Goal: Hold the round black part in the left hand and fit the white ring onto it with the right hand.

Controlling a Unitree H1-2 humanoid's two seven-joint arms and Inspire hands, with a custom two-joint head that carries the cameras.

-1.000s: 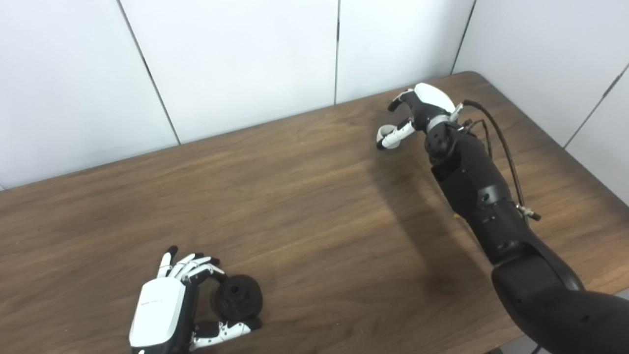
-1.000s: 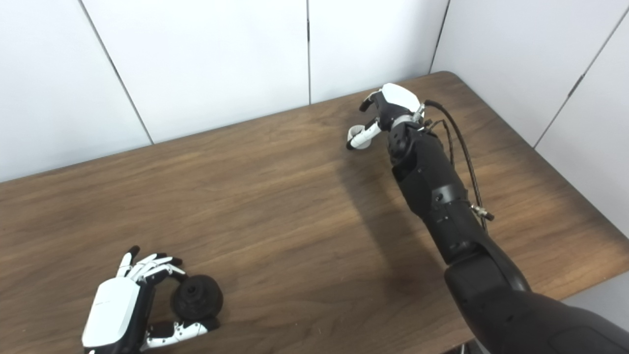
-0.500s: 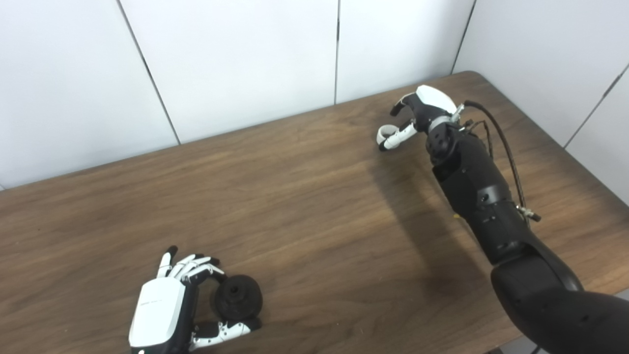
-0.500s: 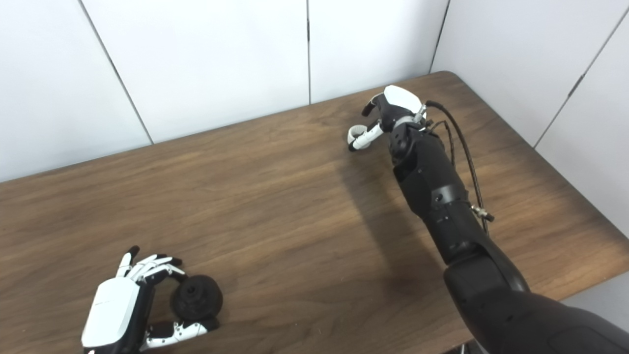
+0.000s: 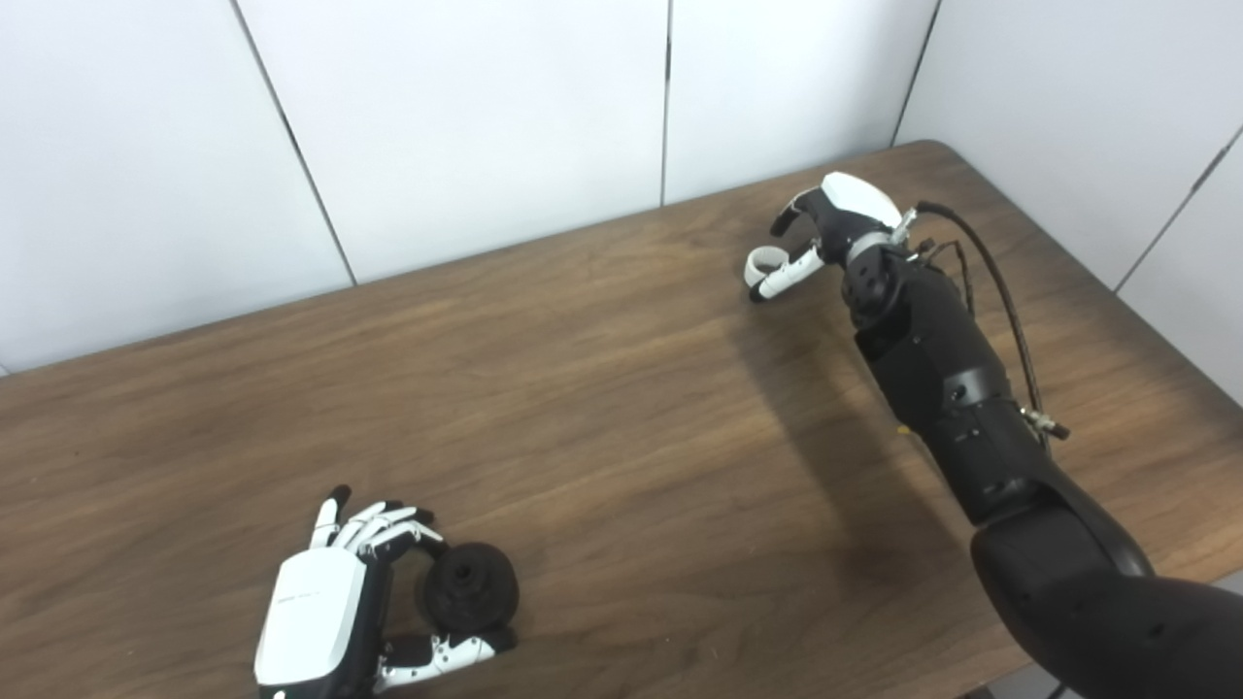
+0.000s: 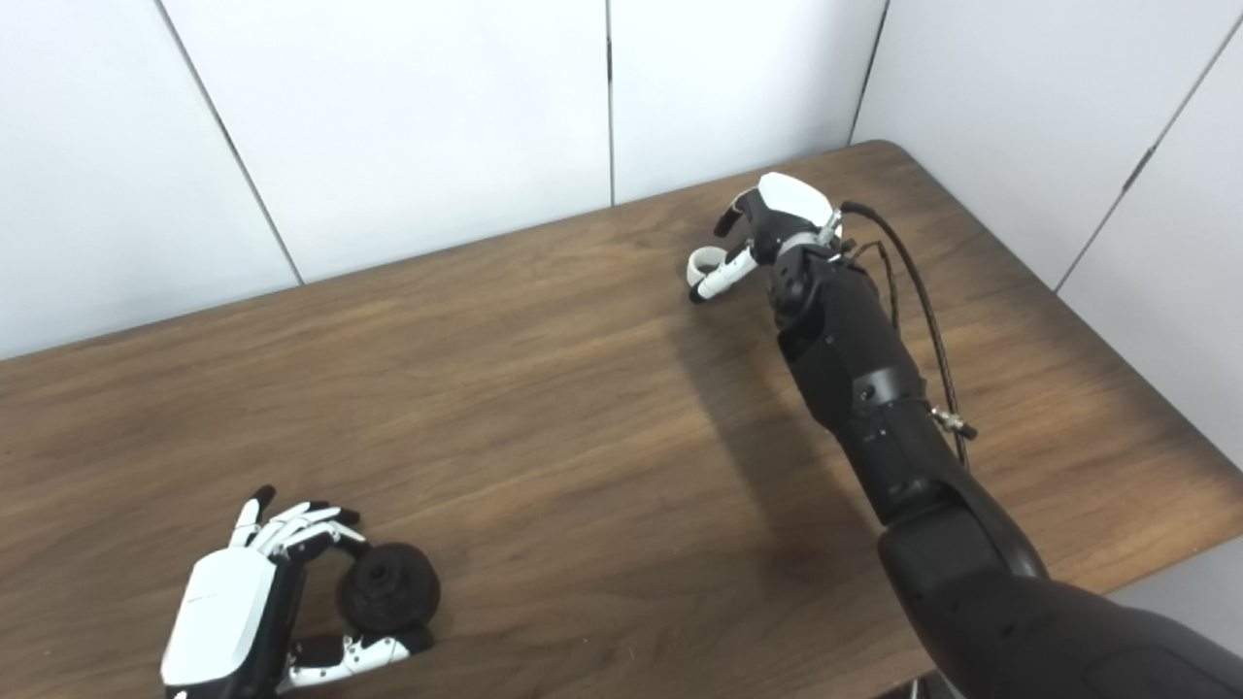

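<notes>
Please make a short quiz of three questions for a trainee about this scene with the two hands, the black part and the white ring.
1. True or false: the white ring already sits on the black part.
2. Which hand is at the ring? A) left hand B) right hand C) neither
3. Fill in: the black part is between the fingers and thumb of the ___ hand, near the table's front edge.

Key:
1. False; the two are far apart, the ring at the far side.
2. B, the right hand; whether it grips the ring firmly is unclear.
3. left; left hand.
</notes>
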